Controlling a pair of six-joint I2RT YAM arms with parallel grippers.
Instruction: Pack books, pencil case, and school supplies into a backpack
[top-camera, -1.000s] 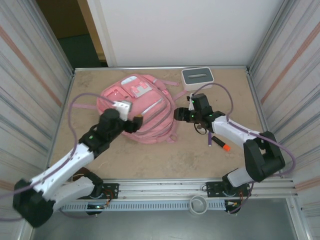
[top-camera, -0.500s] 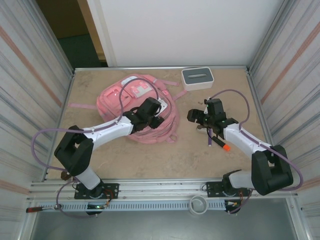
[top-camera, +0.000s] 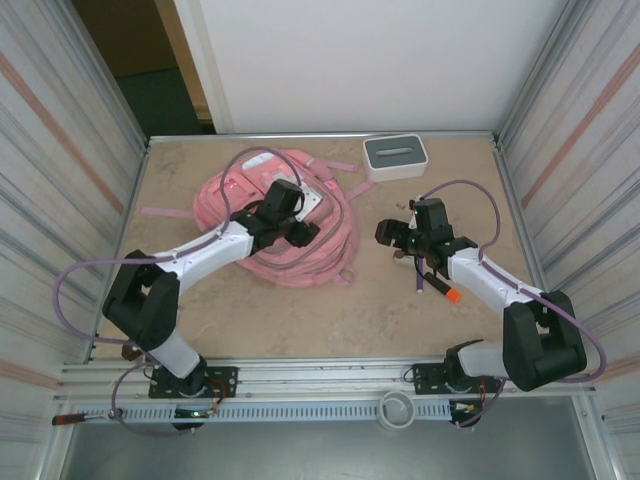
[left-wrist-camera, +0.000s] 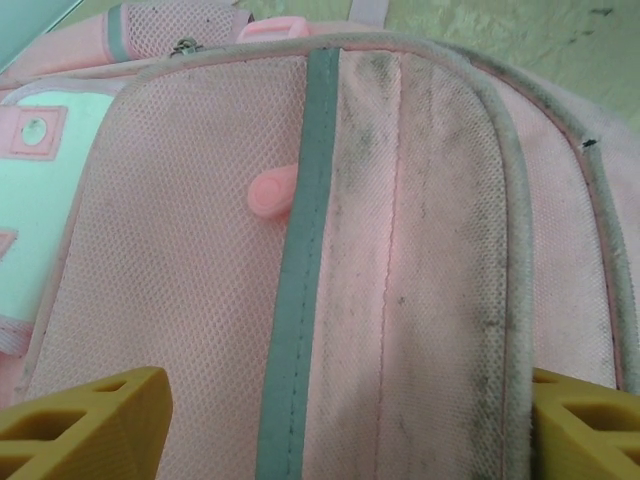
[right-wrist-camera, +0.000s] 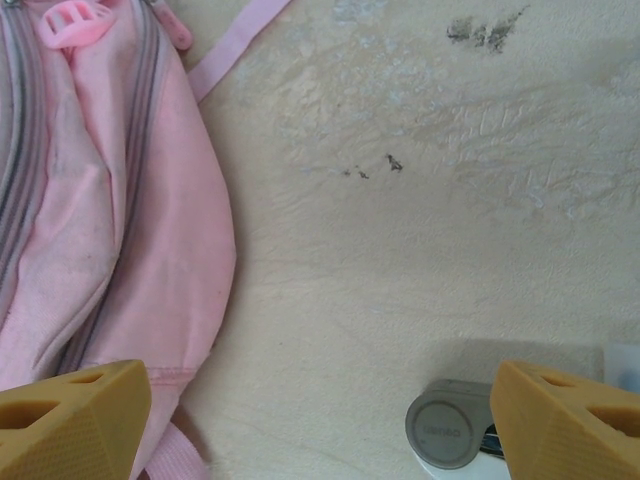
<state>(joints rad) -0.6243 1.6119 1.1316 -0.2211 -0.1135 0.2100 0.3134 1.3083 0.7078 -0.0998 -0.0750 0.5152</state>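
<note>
- Tabletop (top-camera: 300, 325): beige and scuffed; it carries everything listed.
- Backpack (top-camera: 322, 260): pink, lying flat with its front pockets up. It looks soft, limp and light, so it would likely sag and fold if lifted. The flat mesh panel (left-wrist-camera: 180, 300) offers little to pinch. The piped pocket edge or a zip pull looks like the better hold.
- Left hand (left-wrist-camera: 335, 430): directly over the backpack's front, fingers spread wide to either side of the grey zip strip (left-wrist-camera: 298, 300). It holds nothing.
- Right hand (right-wrist-camera: 320, 420): just right of the backpack over bare tabletop, fingers spread wide and empty.
- Box (top-camera: 394, 156): white with a grey slotted top, beyond the backpack's far-right corner and clear of both arms.
- Strap (right-wrist-camera: 235, 45): trails loose from the backpack's right side and could snag a finger.
- Marker (top-camera: 441, 286): dark with an orange tip, well right of the backpack, under the right forearm. Probably rigid, light and apt to roll.
- Pen (top-camera: 419, 279): purple and thin, just beside the marker on its backpack side.
- Grey disc (right-wrist-camera: 450, 430): right of the backpack, beside the right hand's finger.
- Zip pull (left-wrist-camera: 272, 190): pink, on the backpack's front, ahead of the left hand.
</note>
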